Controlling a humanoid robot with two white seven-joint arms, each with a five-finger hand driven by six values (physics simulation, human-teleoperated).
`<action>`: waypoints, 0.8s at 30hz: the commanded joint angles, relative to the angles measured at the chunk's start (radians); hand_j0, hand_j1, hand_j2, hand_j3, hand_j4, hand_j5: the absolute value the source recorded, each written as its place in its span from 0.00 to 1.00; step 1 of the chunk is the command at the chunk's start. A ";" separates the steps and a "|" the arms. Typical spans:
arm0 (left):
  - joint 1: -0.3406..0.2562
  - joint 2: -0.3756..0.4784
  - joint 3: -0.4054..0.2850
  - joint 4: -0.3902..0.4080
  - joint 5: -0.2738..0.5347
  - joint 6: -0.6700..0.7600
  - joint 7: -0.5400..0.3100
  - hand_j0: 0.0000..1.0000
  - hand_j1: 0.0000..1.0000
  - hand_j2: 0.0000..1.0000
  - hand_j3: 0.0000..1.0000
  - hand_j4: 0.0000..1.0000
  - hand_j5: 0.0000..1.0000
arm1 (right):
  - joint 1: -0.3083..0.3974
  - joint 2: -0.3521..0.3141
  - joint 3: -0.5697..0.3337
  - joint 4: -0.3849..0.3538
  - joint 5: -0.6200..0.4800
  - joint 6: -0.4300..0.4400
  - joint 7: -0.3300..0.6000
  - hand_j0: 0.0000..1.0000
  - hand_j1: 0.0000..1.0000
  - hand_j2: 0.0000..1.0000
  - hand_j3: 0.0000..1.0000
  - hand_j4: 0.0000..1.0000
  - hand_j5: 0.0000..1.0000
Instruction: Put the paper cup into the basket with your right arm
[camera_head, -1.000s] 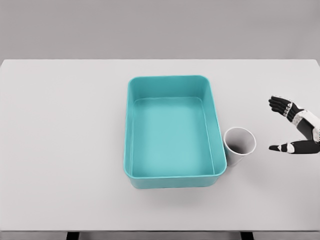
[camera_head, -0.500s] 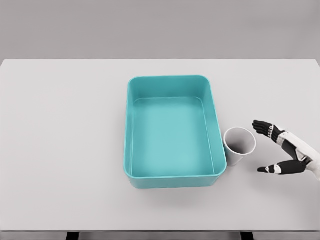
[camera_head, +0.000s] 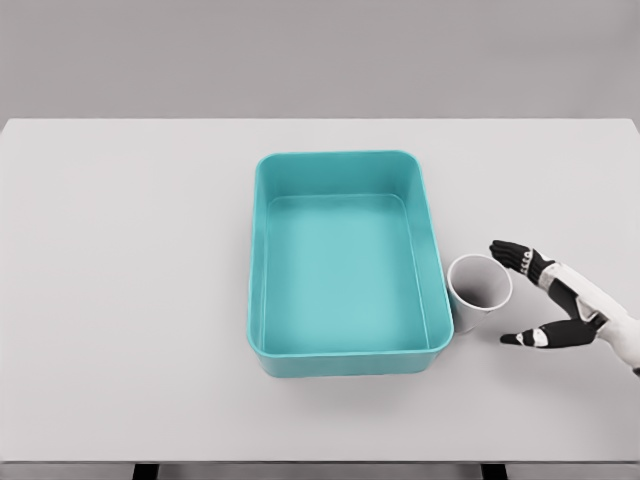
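Scanning left to right, you get the teal basket (camera_head: 345, 265) mid-table (camera_head: 130, 300), nothing inside it, then the paper cup (camera_head: 479, 291) upright, just beside the basket's right wall near its front corner. Your right hand (camera_head: 545, 300) sits just right of the cup, fingers (camera_head: 510, 252) and thumb spread wide, gripping nothing, not touching it.
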 joint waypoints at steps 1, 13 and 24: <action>0.000 0.000 0.000 0.000 0.000 0.000 0.000 1.00 1.00 1.00 1.00 1.00 1.00 | 0.000 0.008 0.009 -0.001 -0.004 0.000 -0.001 1.00 1.00 1.00 1.00 1.00 1.00; 0.000 0.000 0.000 0.000 0.000 0.000 0.000 1.00 1.00 1.00 1.00 1.00 1.00 | -0.041 0.036 0.037 0.001 -0.004 0.000 -0.001 1.00 1.00 1.00 1.00 1.00 1.00; 0.000 0.000 0.000 0.000 0.000 0.000 0.000 1.00 1.00 1.00 1.00 1.00 1.00 | -0.078 0.060 0.063 0.005 -0.003 0.000 -0.003 1.00 1.00 1.00 1.00 1.00 1.00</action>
